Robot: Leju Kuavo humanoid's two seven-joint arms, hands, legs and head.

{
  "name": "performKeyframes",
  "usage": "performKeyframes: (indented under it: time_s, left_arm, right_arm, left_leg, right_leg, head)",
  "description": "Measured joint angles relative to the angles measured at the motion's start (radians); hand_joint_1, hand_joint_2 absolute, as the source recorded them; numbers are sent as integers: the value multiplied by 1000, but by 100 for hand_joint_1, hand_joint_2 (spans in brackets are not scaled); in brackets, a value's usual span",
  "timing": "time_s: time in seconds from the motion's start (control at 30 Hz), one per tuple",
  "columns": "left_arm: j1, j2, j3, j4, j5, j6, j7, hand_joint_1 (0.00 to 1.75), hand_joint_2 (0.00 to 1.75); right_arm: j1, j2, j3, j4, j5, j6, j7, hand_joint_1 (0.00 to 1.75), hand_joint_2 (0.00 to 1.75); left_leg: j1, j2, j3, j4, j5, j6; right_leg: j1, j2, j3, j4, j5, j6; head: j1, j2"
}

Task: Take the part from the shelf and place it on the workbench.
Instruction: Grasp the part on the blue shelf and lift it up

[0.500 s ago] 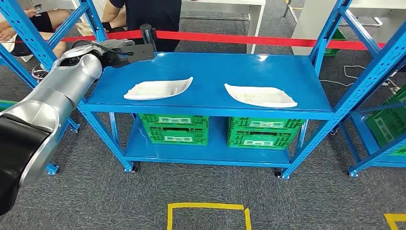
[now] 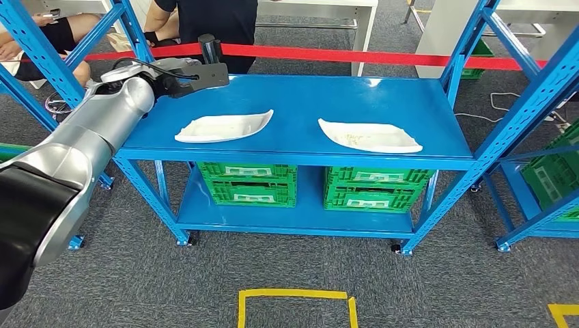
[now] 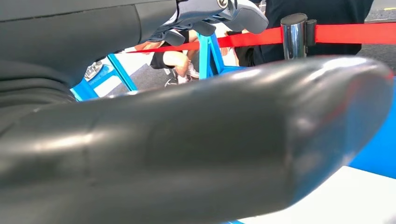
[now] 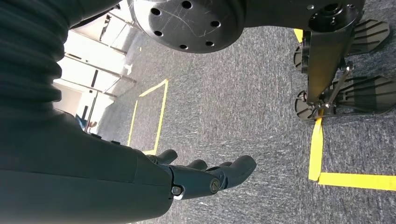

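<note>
1. Two flat white curved plastic parts are lying on the top deck of the blue metal shelf (image 2: 423, 109), well apart: the left white part (image 2: 224, 127) and the right white part (image 2: 369, 136).
2. The left hand (image 2: 194, 75) is hovering over the deck's back-left corner, near the left part but not touching it; fingers are stretched out flat, holding nothing.
3. The right hand (image 4: 205, 175) is hanging over grey carpet, fingers loosely extended and empty.
4. Green plastic crates (image 2: 249, 182) are sitting on the lower deck, and a red barrier tape (image 2: 355, 56) is running behind.
</note>
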Motion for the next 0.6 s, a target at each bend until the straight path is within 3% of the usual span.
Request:
performKeyframes:
  time_s: [0.13,0.17,0.23,0.3,0.33,0.4,0.43,0.5,0.6]
  left_arm:
    - [-1,-2,0,-2,1,0,-2,0,0]
    - [-2,-3,0,-3,1,0,-3,0,0]
    - [-2,-3,0,-2,2,0,-3,0,0]
    - [4,-3,-1,0,3,0,-3,0,0]
    - [6,-3,-1,0,4,0,-3,0,0]
    - [8,-3,-1,0,6,2,-3,0,0]
    - [8,-2,-1,0,7,2,-3,0,0]
    - [8,1,-1,1,7,4,-2,0,0]
    - [9,5,-2,1,8,4,1,0,0]
  right_arm:
    - [0,-1,-3,0,-4,0,0,0,175]
    - [0,-1,-5,0,-4,0,0,0,175]
    - [2,-2,-8,0,-4,0,-1,0,175]
    - [5,-2,-10,0,-4,0,0,0,175]
    - [6,-2,-12,0,-4,0,0,0,175]
    - [6,-4,-14,0,-3,0,0,0,175]
    - [5,-4,-14,0,-3,0,0,0,175]
    - [5,-4,-15,0,-2,-1,-7,0,175]
    - [3,-4,-16,0,0,-2,-11,0,175]
  left_leg:
    - [5,3,15,-24,7,15]
    - [9,5,20,-31,10,18]
    - [10,7,23,-32,8,21]
    - [12,6,24,-28,1,18]
    - [15,5,26,-24,-4,14]
    - [23,3,29,-6,-22,-1]
    - [24,2,27,7,-34,-10]
    - [22,0,21,24,-48,-24]
    - [22,-1,23,25,-58,-41]
  right_leg:
    - [0,0,-11,20,-12,16]
    - [-1,0,-31,59,-31,19]
    - [-6,1,-102,189,-83,24]
    - [-13,1,-163,283,-100,31]
    - [-17,0,-166,273,-78,35]
    - [-26,-2,-121,159,-6,44]
    - [-27,-2,-94,100,15,46]
    - [-26,-2,-70,55,15,35]
    - [-24,0,-67,59,1,7]
  head:
    - [1,0]
    - [3,0]
    - [5,0]
    - [5,0]
    - [5,0]
    - [5,0]
    - [7,0]
    - [9,0]
    - [6,0]
